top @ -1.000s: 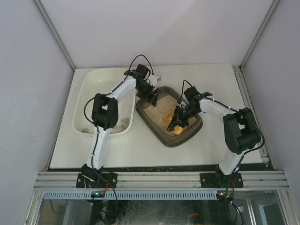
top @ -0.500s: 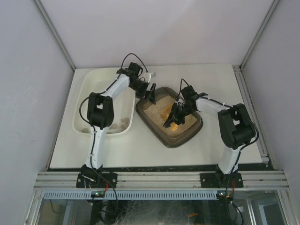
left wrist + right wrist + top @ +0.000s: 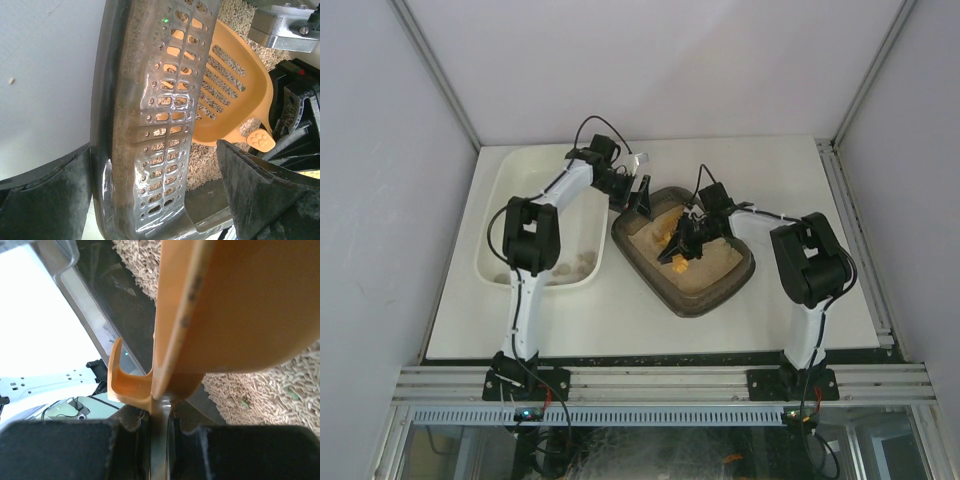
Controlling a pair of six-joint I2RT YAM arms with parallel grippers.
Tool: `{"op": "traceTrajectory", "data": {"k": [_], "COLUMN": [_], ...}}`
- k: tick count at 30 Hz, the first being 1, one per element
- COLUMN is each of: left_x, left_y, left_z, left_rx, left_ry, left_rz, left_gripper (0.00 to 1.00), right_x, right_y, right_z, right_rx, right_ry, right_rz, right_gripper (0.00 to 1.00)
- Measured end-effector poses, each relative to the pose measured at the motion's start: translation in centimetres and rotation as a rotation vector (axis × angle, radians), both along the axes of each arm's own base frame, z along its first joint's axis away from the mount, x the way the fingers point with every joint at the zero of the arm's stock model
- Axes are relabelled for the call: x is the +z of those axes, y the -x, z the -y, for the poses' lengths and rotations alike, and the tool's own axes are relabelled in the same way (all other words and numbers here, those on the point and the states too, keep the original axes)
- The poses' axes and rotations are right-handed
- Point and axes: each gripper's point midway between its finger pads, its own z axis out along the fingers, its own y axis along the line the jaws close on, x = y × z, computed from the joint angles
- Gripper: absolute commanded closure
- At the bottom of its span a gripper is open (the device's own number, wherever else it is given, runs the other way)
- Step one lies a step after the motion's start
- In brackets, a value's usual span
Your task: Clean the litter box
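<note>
The dark brown-grey litter box (image 3: 720, 285) with beige litter sits mid-table. My left gripper (image 3: 641, 194) is at its far-left rim. In the left wrist view the perforated rim (image 3: 150, 115) stands between my two wide-apart fingers (image 3: 45, 195), with a gap on the inner side, so the left gripper (image 3: 152, 150) is open astride it. My right gripper (image 3: 688, 236) is shut on the handle of an orange slotted scoop (image 3: 668, 242) whose blade lies over the litter. The scoop also shows in the left wrist view (image 3: 230, 100) and the right wrist view (image 3: 230, 305), held by the right gripper (image 3: 160, 415).
A larger white rectangular tub (image 3: 515, 195) stands left of the litter box, touching it, with a few clumps (image 3: 575, 263) at its near end. Grey enclosure walls close in the table on the left, right and back.
My right gripper has carried the scoop left and farther back across the litter. My left gripper has shifted slightly back along the rim.
</note>
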Motion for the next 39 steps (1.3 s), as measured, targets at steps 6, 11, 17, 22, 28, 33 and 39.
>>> {"op": "traceTrajectory", "data": {"k": [6,11,17,22,28,33,39], "left_x": [-0.1,-0.1,-0.1,0.0,0.1,0.1,0.0], "left_y": [0.1,0.2,0.1,0.2,0.2,0.1,0.4], "left_z": [0.0,0.0,0.0,-0.1,-0.2,-0.2,-0.3], "left_rx": [0.005,0.010,0.011,0.012,0.013,0.014,0.016], "left_ry": [0.004,0.005,0.006,0.007,0.007,0.008,0.004], "left_rz": [0.002,0.002,0.005,0.009,0.012,0.012,-0.004], "left_gripper": [0.00,0.00,0.00,0.00,0.00,0.00,0.01], "right_x": [-0.2,-1.3,-1.9,-1.0,-0.7,-0.9,-1.9], "right_y": [-1.2,-1.5,-2.5,-3.0,-3.2,-3.0,-2.4], "right_z": [-1.2,-1.9,-3.6,-4.7,-5.0,-5.1,-4.3], "right_rx": [-0.036,-0.113,-0.166,-0.189,-0.183,-0.139,-0.081], "right_ry": [-0.048,-0.139,-0.281,-0.347,-0.365,-0.371,-0.343], "right_rz": [0.040,0.057,0.090,0.103,0.128,0.157,0.189], "right_gripper": [1.00,1.00,1.00,1.00,1.00,1.00,1.00]}}
